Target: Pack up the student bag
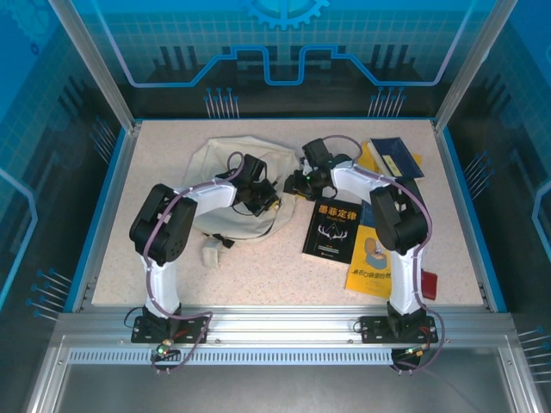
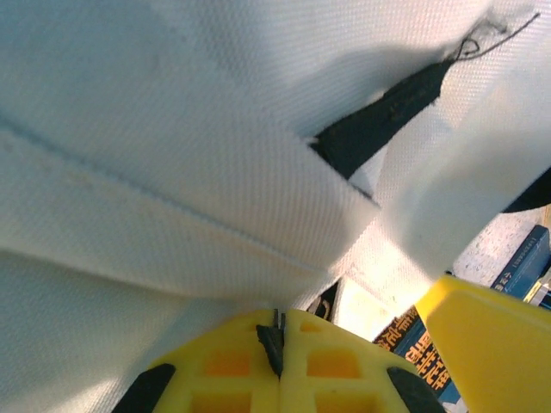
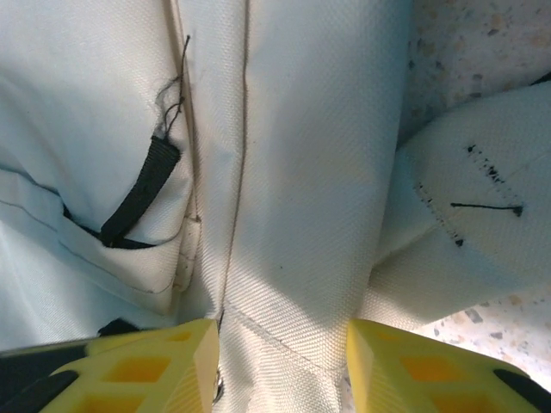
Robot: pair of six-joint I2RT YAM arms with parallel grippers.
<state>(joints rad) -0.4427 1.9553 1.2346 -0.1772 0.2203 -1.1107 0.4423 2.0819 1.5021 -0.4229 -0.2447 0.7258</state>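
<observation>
Evidently we should pinch the limp student bag (image 1: 215, 172) by a seam (image 3: 244, 172): left gripper (image 2: 274, 334) pressed together, right gripper (image 3: 280, 354) spread astride it.

Seen from above, partly covered by the left forearm: student bag (image 1: 215, 163). Cut across by the right arm: yellow picture book (image 1: 368, 258), blue book (image 1: 398, 157). Beside that arm's base, too small to identify: red object (image 1: 429, 284). From the left wrist, lettering too blurred to read: black book (image 2: 411, 342).
</observation>
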